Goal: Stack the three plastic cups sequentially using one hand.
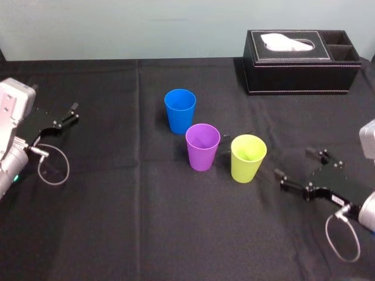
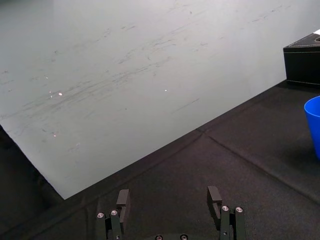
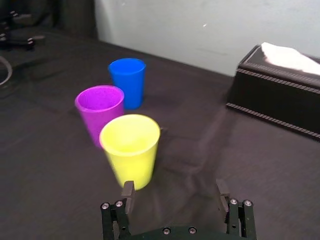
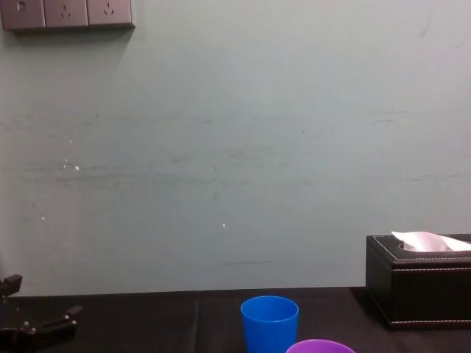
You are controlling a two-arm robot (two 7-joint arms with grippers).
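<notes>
- Black cloth-covered table (image 1: 117, 205) against a pale wall (image 1: 117, 29), with all items standing on the cloth.
- Left gripper (image 1: 75, 112): parked at the table's left edge, well apart from the cups. Its fingers are spread with nothing between them.
- Blue cup (image 1: 180, 111): upright, mouth up, farthest back of the three.
- Purple cup (image 1: 203, 146): upright, just in front of and to the right of the blue one, close to it but apart.
- Yellow-green cup (image 1: 248, 158): upright, just right of the purple cup with a narrow gap, and nearest the working arm.
- Tissue box (image 1: 302, 61): back right, well clear of the cups.
- Right gripper (image 1: 295, 164): low over the cloth to the right of the yellow-green cup, fingers apart and empty. It points leftward at that cup, with the forearm angled in from the lower right corner.
- Step judged in hand: the approach to the first grasp, most likely on the yellow-green cup.
- Handling note: centre the jaws on the cup wall below the rim. Close gently, since thin plastic likely flexes. Lift straight up before moving sideways, because the purple cup stands close enough to be knocked.
</notes>
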